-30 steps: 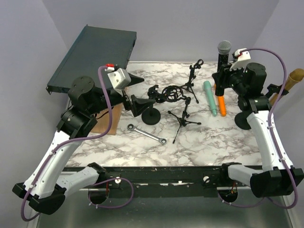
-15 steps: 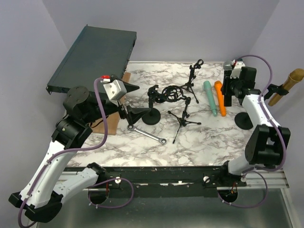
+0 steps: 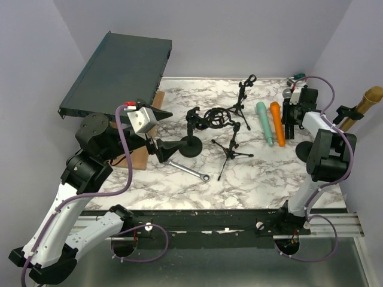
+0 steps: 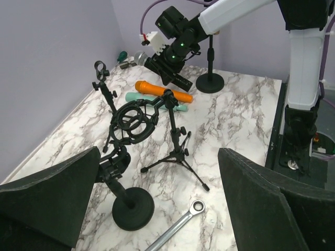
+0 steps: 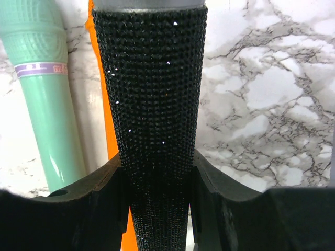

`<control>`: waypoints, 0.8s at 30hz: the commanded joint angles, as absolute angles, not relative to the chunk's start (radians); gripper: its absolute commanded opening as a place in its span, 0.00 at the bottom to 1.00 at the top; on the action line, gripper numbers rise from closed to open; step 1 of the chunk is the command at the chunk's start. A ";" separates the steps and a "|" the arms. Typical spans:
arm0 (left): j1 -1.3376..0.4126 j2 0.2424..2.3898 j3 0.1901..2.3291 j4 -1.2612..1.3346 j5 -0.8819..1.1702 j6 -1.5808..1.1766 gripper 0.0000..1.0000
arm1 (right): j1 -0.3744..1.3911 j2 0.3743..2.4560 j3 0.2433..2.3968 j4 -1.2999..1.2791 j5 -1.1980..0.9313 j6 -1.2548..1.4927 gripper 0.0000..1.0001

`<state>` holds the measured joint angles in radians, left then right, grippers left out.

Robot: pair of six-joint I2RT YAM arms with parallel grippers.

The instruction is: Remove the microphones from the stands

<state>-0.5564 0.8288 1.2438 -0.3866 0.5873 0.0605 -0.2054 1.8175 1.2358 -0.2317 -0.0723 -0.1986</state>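
Observation:
My right gripper is shut on the black glitter microphone and holds it low over the table's back right, silver head toward the back wall. The microphone runs alongside the orange microphone and the teal microphone. The bare round-base stand stands just in front of it, apart from it. My left gripper is open and empty, above a second round-base stand with a shock mount.
A wrench lies in the middle front. A folding tripod stand and a small upright stand stand mid-table. A dark rack unit leans at the back left. A gold microphone sits at the right edge.
My right arm has swung the black microphone from upright above the stand back and down, to lie low beside the orange one. My left gripper drew back to the left.

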 commanded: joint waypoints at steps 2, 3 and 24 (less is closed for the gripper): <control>-0.550 0.810 1.221 -0.398 0.579 0.089 0.99 | -0.222 1.865 1.300 -0.181 -0.052 -0.236 0.01; -0.550 0.808 1.218 -0.396 0.579 0.090 0.99 | -0.224 1.877 1.309 -0.181 -0.051 -0.239 0.01; -0.551 0.818 1.213 -0.397 0.566 0.106 0.99 | -0.235 2.039 1.346 -0.203 -0.012 -0.253 0.16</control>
<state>-0.5560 0.8219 1.2148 -0.3988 0.5842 0.0940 -0.2230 2.0106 1.3731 -0.2092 -0.0456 -0.2379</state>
